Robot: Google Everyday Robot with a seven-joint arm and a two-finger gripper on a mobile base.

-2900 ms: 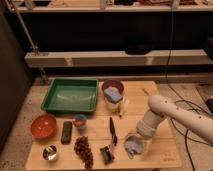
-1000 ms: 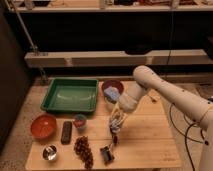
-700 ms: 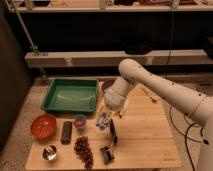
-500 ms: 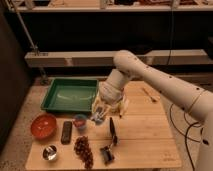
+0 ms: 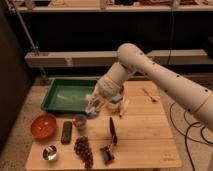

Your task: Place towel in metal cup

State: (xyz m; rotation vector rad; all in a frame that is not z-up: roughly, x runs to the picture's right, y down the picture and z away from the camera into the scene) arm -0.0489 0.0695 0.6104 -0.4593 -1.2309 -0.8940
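The metal cup (image 5: 49,153) stands at the table's front left corner, small and shiny. My gripper (image 5: 93,108) hangs above the table's middle-left, by the green tray's right front corner. It is shut on a pale, crumpled towel (image 5: 92,111) that dangles from it. The gripper is up and to the right of the metal cup, well apart from it, and just above a small blue and red cup (image 5: 80,121).
A green tray (image 5: 67,95) lies at the back left and a red bowl (image 5: 43,125) at the left. A dark remote-like bar (image 5: 66,132), grapes (image 5: 83,150), a black tool (image 5: 112,131) and a black clip (image 5: 106,154) lie along the front. A spoon (image 5: 150,95) lies at the back right.
My arm has swung left from the table's front right to its middle-left, carrying the towel with it. The objects on the table have not moved.
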